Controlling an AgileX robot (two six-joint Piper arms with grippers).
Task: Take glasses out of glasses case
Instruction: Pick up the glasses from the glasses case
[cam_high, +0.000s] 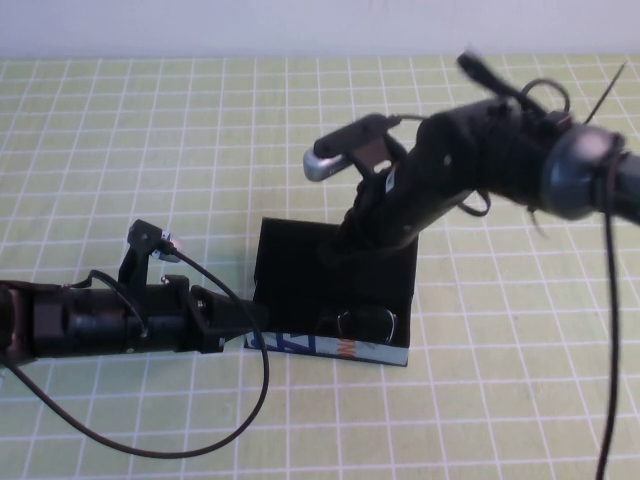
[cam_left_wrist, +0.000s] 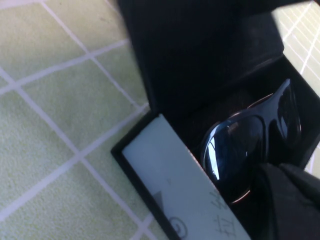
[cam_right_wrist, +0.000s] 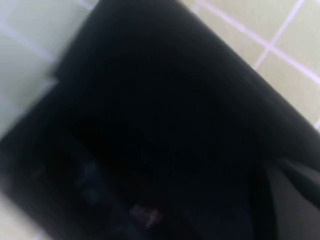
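The glasses case (cam_high: 330, 347) lies open in the middle of the table. Its lid is flipped back and its white printed front faces me. The black glasses (cam_high: 368, 322) lie inside at the case's right end. In the left wrist view they show as dark lenses (cam_left_wrist: 240, 145) behind the white front (cam_left_wrist: 175, 190). My left gripper (cam_high: 248, 325) is at the case's left front corner, touching it. My right gripper (cam_high: 342, 250) reaches down from the upper right over the case's flipped-back lid. It hides part of the lid.
The table is covered with a green mat with a white grid (cam_high: 120, 150). A black cable (cam_high: 230, 400) loops from the left arm over the mat in front of the case. The right arm's camera (cam_high: 340, 150) and cables hang above the case's far side.
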